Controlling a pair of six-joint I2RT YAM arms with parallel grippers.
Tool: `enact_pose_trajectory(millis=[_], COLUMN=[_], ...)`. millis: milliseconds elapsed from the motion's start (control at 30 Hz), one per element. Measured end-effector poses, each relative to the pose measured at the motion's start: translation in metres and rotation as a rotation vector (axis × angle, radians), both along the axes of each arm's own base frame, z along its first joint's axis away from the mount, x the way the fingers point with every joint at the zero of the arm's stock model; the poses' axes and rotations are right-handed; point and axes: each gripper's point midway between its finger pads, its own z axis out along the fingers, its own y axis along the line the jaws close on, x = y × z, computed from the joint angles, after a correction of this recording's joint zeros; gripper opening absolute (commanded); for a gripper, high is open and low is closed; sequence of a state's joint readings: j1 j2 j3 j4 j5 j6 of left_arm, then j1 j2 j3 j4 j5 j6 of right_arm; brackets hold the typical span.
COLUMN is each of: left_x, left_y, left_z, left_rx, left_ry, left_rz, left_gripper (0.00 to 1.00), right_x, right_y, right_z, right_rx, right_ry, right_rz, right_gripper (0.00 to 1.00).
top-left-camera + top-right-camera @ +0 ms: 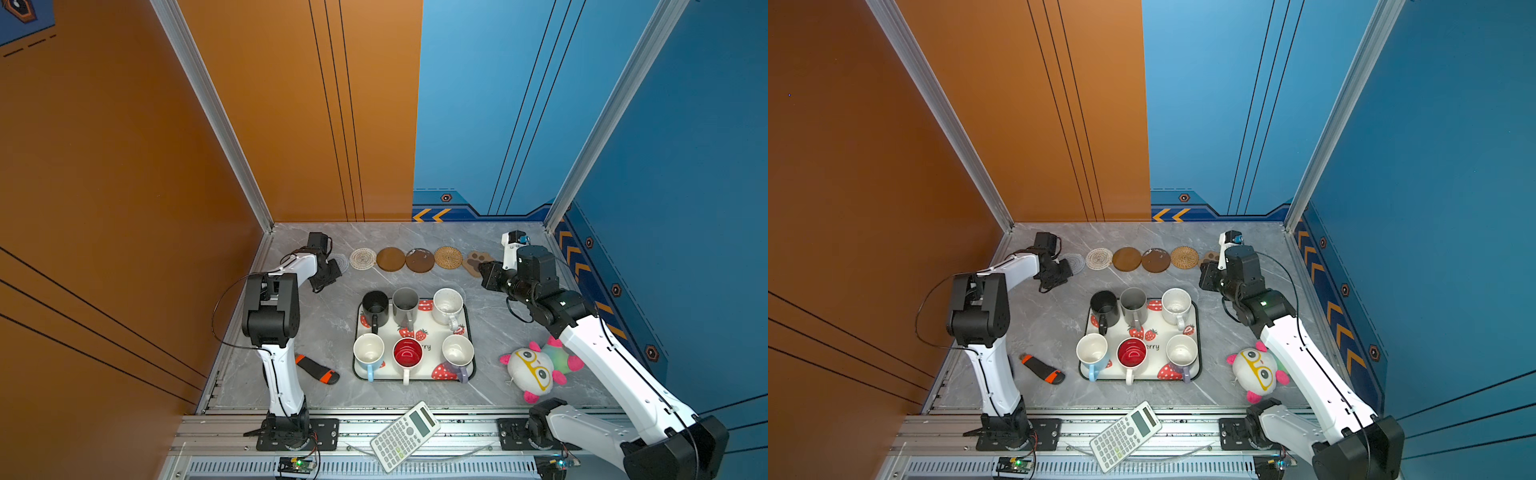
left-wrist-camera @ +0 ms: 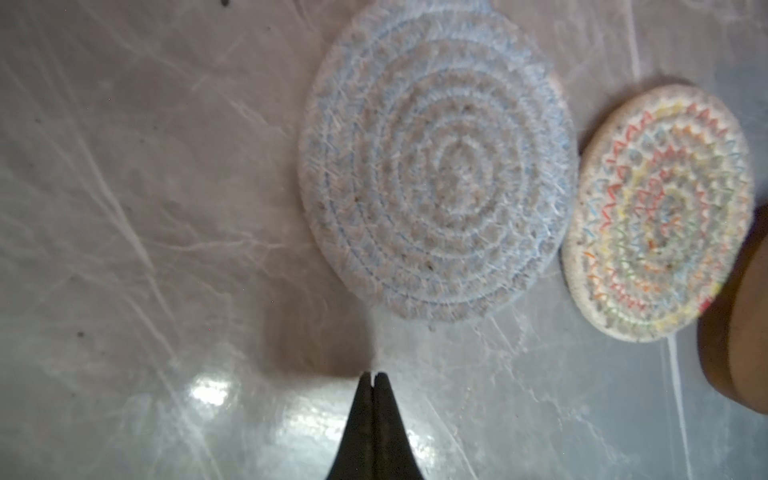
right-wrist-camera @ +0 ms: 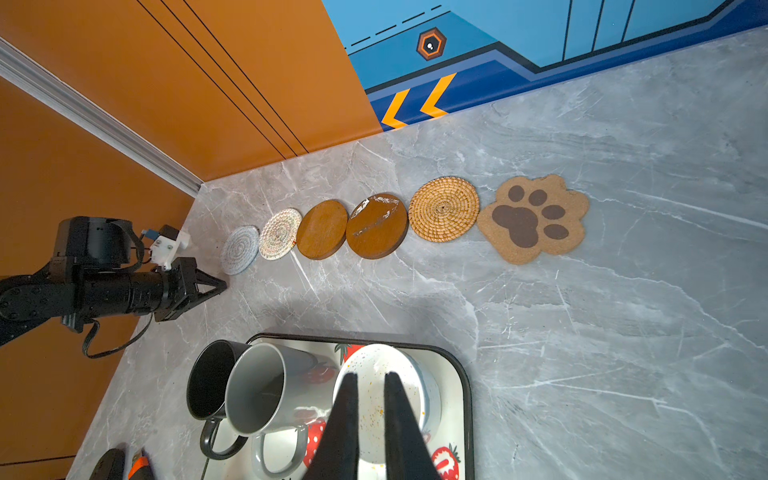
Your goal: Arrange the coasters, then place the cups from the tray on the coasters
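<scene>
The coasters (image 1: 405, 259) lie in a row along the worktop's (image 1: 324, 328) far edge, so arranging looks finished — cups come next. All six cups (image 1: 407, 352) stand upright on the tray (image 3: 464, 382), mid-worktop. The left gripper (image 2: 372, 376) is clenched on nothing near the grey woven coaster (image 2: 436, 178). The right gripper (image 3: 370, 376), fingers slightly parted and empty, hovers over the speckled cup (image 3: 374, 359) — it must widen to take the rim.

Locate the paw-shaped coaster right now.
In a top view the paw-shaped coaster lies flat at the right end of the far coaster row, right beside the tan woven coaster. The right arm partly hides it.
</scene>
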State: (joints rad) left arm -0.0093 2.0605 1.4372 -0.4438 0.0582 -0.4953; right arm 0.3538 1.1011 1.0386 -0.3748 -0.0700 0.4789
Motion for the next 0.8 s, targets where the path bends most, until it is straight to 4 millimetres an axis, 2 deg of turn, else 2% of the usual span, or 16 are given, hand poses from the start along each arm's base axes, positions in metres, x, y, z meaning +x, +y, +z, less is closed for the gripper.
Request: enact_pose_trajectory(millis=[233, 467, 800], left_x=[0.016, 0.028, 0.022], left_y=[0.001, -0.005, -0.013], left_z=[-0.001, 0.000, 0.003], left_rx=[-0.013, -0.051, -0.070], left_ry=[-0.016, -0.030, -0.028], left_rz=[0.002, -0.015, -0.031], left_gripper=[0.00, 0.00, 0.00], right_x=[-0.001, -0.002, -0.003], right_y=[-0.004, 0.000, 0.002], right_z=[0.004, 0.004, 0.003], right_rx=[0.015, 0.019, 0.011], right_ry=[-0.008, -0.007, -0.006], right_rz=[-0.031, -0.027, -0.026], right_gripper=[0.12, 0.12, 0.17])
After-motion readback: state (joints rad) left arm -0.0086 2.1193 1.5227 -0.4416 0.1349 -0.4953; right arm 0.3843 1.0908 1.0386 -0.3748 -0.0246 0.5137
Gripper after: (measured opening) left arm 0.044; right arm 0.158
